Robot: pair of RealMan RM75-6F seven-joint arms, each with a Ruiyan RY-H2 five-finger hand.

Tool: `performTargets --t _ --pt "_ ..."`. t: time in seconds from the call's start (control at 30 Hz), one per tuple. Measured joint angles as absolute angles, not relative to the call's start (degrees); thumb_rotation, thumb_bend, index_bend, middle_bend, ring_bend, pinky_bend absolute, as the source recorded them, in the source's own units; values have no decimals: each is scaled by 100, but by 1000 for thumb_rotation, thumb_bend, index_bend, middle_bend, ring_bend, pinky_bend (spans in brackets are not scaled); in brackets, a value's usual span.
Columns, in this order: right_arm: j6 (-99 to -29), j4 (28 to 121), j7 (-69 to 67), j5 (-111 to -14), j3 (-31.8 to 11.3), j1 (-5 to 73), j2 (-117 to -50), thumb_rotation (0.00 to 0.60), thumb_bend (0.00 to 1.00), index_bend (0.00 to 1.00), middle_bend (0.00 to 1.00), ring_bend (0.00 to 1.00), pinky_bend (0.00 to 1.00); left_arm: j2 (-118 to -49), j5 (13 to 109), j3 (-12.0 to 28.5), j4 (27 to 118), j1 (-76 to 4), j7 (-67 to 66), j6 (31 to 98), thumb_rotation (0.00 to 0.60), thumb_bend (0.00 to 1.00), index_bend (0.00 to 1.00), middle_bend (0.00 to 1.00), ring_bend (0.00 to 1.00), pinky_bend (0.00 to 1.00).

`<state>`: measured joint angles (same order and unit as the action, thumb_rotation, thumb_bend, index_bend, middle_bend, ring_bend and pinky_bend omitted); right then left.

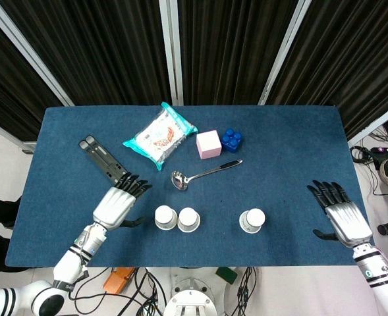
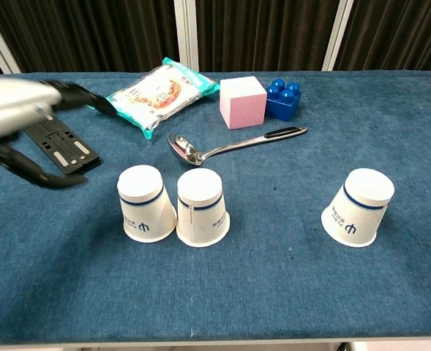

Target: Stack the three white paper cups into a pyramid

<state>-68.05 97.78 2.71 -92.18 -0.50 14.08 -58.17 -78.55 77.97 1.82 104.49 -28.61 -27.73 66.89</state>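
Three paper cups (image 1: 165, 217) upside-down | left hand (image 1: 115, 205) beside them, empty, fingers spread | right hand (image 1: 342, 216) likewise

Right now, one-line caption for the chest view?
Two upturned paper cups side by side, third cup apart, left hand open beside them.

My left hand (image 1: 116, 205) hovers over the table's left half, palm down, dark fingers (image 1: 133, 186) spread and pointing up and to the right, thumb stuck out to the side, holding nothing. Its forearm runs down to the lower left corner in the head view. In the chest view that hand (image 2: 21, 117) is motion-blurred at the left edge, thumb curving below the silver back. My right hand (image 1: 341, 214) sits over the table's right edge, fingers apart and empty, thumb out to the left, wrist trailing off to the lower right.
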Motion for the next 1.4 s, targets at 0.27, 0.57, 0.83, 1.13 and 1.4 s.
performTargets --t 0.27,0.57,0.83,1.13,1.4 --pt "-5730 9911 152 -9486 -51 2327 -6016 600 368 133 0 0 13 -7369 7912 119 10549 -2425 -2260 7211 511 237 148 123 48 15" --pt "-4800 9967 510 -9183 -113 2975 -6409 600 435 174 0 0 15 -7213 7942 70 10505 -2233 -1996 7317 529 236 148 123 48 15" --pt "-4492 9992 785 -8867 -156 3271 -6613 600 494 225 18 0 15 -7199 7938 108 10435 -2193 -1872 7284 533 236 148 123 48 15" --pt "-4475 10054 974 -8604 -149 3378 -6665 600 552 418 91 0 26 -7160 7946 121 10369 -2121 -1773 7295 539 235 148 123 48 15" --pt "-4883 10618 876 -8733 -314 3398 -6194 600 552 421 95 0 26 -7013 7897 108 10313 -1982 -1728 7386 542 235 148 123 48 15"
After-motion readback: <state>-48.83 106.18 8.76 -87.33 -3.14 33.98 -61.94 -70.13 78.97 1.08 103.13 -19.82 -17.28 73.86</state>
